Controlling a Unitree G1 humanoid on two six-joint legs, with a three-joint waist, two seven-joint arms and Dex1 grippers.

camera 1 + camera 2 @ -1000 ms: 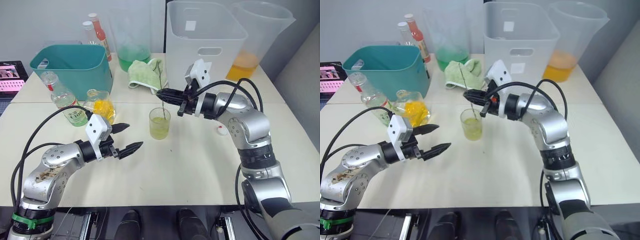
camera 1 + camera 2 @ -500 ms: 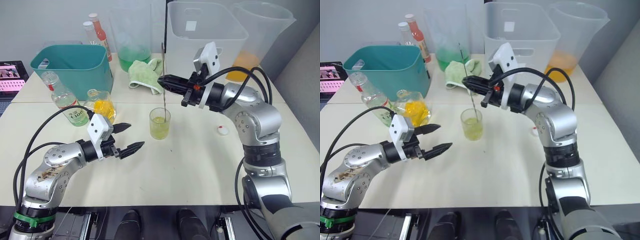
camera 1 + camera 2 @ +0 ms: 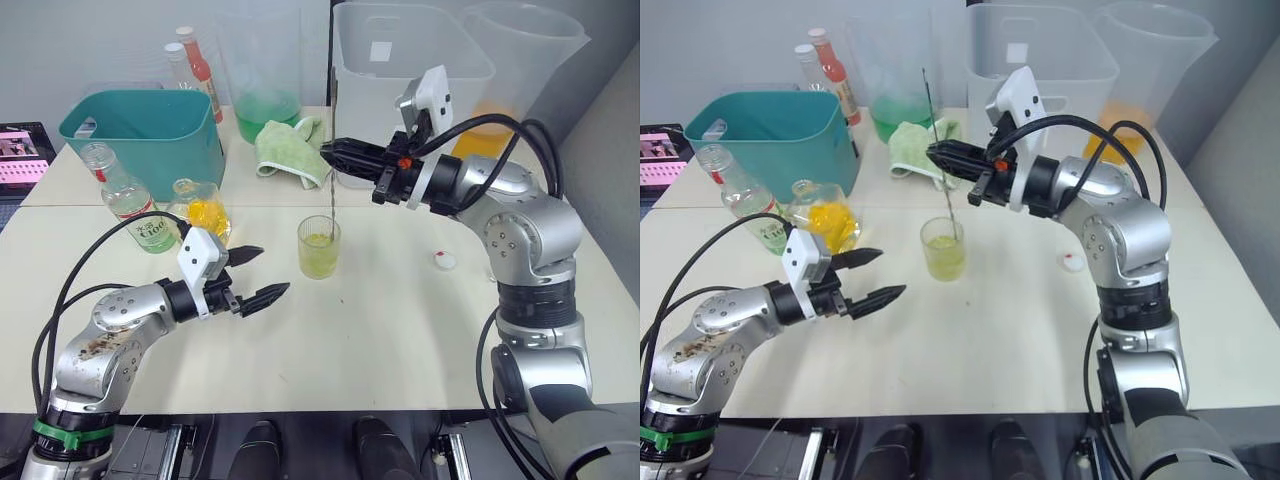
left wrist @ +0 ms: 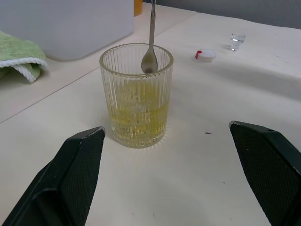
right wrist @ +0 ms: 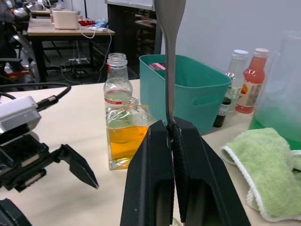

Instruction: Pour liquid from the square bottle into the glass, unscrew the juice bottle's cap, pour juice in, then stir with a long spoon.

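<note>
Two black right fingers pinch the long thin metal spoon, its bowl at the rim of the small ribbed tumbler mid-table. A sideways drag could tip it. Left fingers hang spread wide nearby, empty.

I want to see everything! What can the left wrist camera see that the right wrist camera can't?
Left wrist view: the glass of yellow-green drink, the spoon's tiny bowl near its rim, and the cap on the table.
Right wrist view: the square bottle, the juice bottle and the teal bin.
Both share: the long spoon, which the right end effector grips, and the green cloth.
</note>
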